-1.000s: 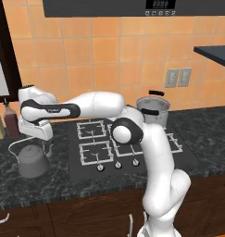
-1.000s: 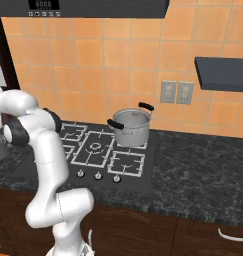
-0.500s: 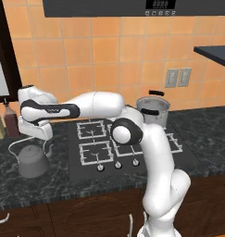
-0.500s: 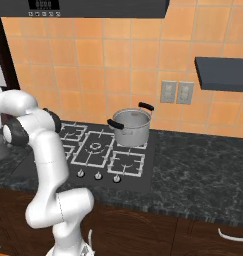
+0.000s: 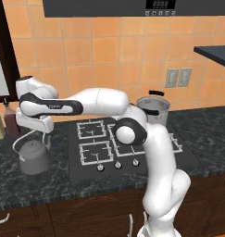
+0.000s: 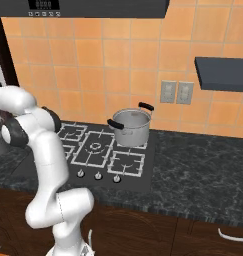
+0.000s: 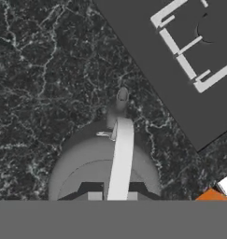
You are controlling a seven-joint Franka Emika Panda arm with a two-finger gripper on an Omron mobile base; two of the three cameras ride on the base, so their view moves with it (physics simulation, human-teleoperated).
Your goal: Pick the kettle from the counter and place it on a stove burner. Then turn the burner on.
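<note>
In the hand view the claw (image 7: 113,196) sits clenched on the thin handle (image 7: 120,158) of the kettle (image 7: 103,172), one dark tip on either side of the band. The kettle hangs just above the counter (image 5: 7,183), left of the stove (image 5: 132,143), with its spout (image 7: 122,97) pointing away from the hand.

The lift should go straight up, so the wire handle does not slip or let the body swing. Now that it is off the stone, carry it level to the right. Beyond lie the small grates, then the big burner (image 6: 95,148). Farther back the pot (image 6: 130,126) occupies a rear grate, so the kettle should keep clear of it.
</note>
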